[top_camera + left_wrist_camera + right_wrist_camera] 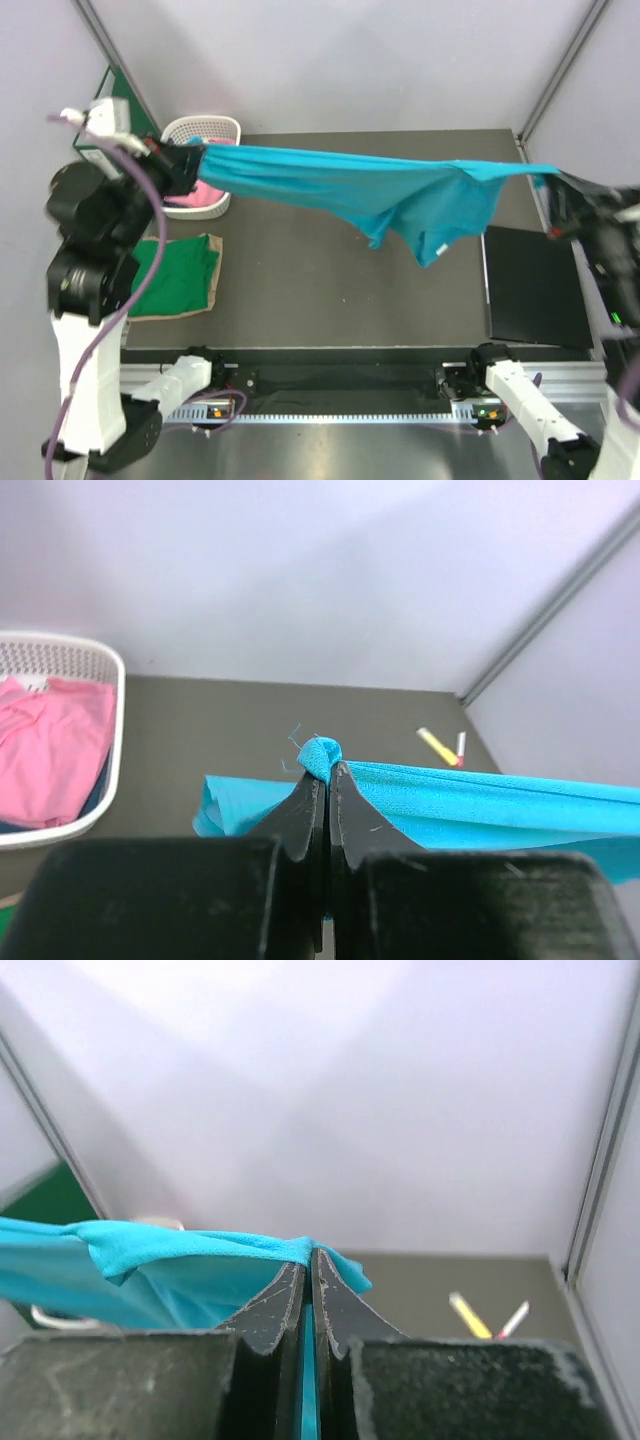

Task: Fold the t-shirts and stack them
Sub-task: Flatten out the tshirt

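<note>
You hold the teal-blue t-shirt [400, 190] stretched in the air over the table [330, 295]. Your left gripper [328, 772] pinches one end and your right gripper [309, 1265] the other (the green t-shirt [178, 272] lies flat at the left, and the pink t-shirt [200, 196] sits in the basket [226, 122]).

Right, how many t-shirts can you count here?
3: teal t-shirt stretched between left gripper and right gripper, green t-shirt on the table, left side, pink t-shirt in the basket; others may hide underneath.

Blurred right claw [555, 188] at the overhead view's edge; pink t-shirt [200, 197] partly behind teal t-shirt [380, 190]
</note>
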